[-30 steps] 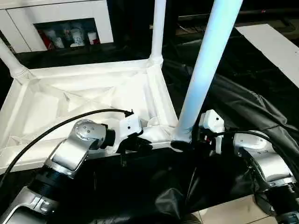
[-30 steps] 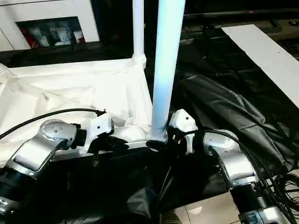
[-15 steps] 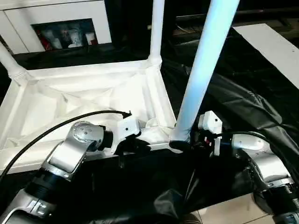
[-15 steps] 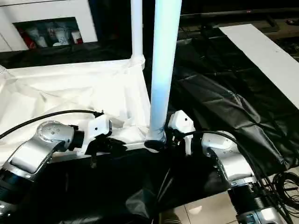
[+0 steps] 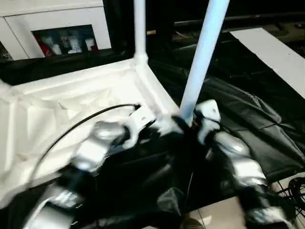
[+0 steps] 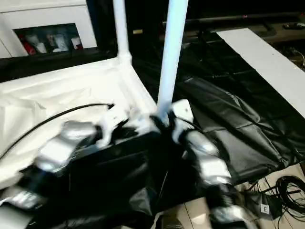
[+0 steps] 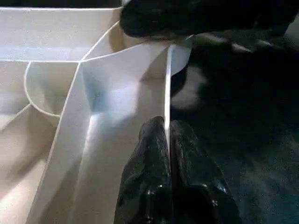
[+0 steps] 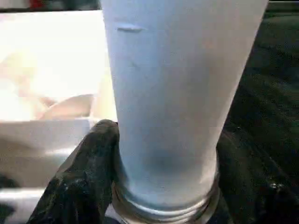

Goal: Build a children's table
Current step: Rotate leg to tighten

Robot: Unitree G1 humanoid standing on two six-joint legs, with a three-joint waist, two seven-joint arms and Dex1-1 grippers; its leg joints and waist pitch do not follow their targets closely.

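Seating a leg (image 5: 202,57) in the tabletop (image 5: 57,114) corner with right end effector (image 8: 163,186) clamped; left end effector (image 7: 167,140) pinching the rim; far-corner leg (image 5: 139,28) already standing.

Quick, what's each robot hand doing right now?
Left tool: shut on the tabletop wall.
Right tool: shut on the leg.

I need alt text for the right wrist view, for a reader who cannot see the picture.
The right gripper clasps the base of an upright white table leg, one black finger on each side. Behind the leg lies the white tabletop, underside up, on black sheeting.
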